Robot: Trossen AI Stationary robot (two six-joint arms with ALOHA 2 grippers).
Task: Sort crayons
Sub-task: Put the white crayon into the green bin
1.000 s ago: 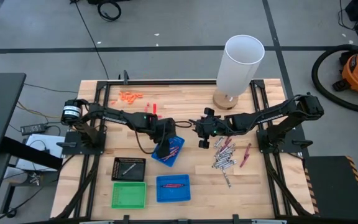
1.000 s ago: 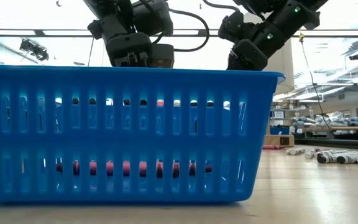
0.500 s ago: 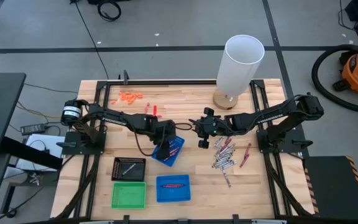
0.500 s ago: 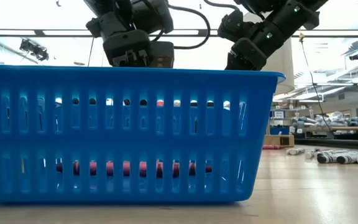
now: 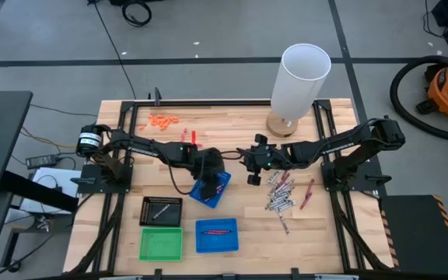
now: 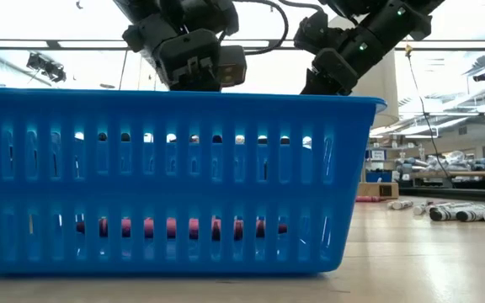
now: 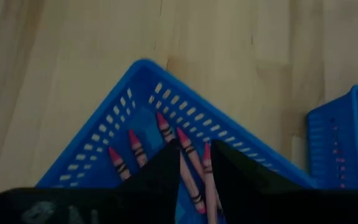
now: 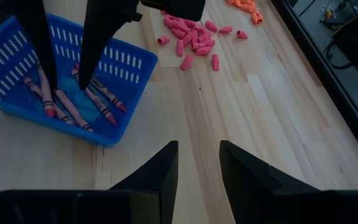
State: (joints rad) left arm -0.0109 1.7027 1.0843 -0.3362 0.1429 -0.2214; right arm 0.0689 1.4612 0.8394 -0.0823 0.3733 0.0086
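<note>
From above, the left gripper hangs over the blue tray; grey crayons lie loose beside the right gripper. Its wrist view shows the left gripper's fingers apart over red crayons, seemingly empty. The right gripper's jaws gape, empty. Descending, the left gripper could nudge the tray.

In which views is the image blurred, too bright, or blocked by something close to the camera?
Low view: the near blue basket fills most of the picture, and the windows behind are washed out white. Left wrist view: soft and blurred, though the red crayons in the tilted blue basket stay readable. Right wrist view: sharp, evenly lit. High view: even light, no glare.
</note>
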